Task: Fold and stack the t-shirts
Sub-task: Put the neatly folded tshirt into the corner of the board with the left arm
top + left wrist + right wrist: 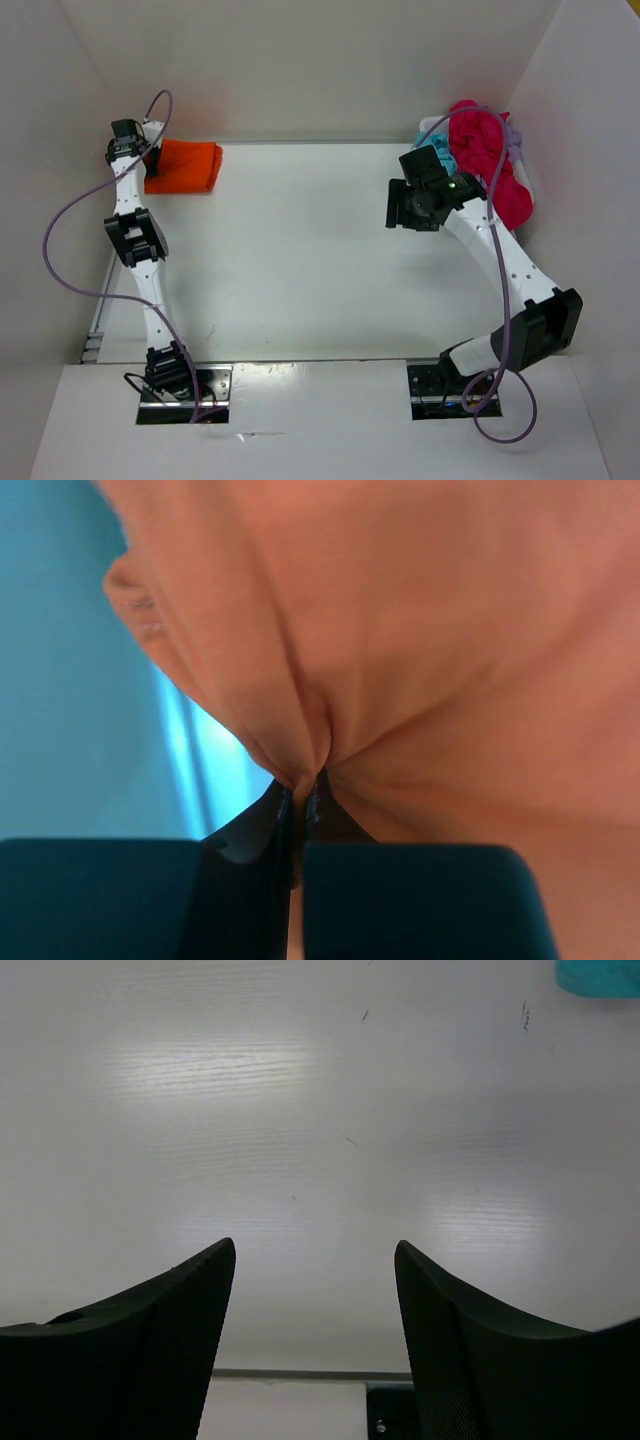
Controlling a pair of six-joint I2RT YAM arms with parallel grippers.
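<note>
Orange t-shirt: folded into a flat rectangle on the white table, lying directly at the left gripper, with one edge gathered into a pucker between the fingers. Left gripper: fingers pressed together, pinching a fold of the orange cloth. Pile of t-shirts: unfolded, pink on top with teal and lavender showing at its edges, heaped near the right gripper, off to its right and not touching it. Right gripper: fingers spread apart over the table surface; a corner of teal cloth lies ahead and to its right.
</note>
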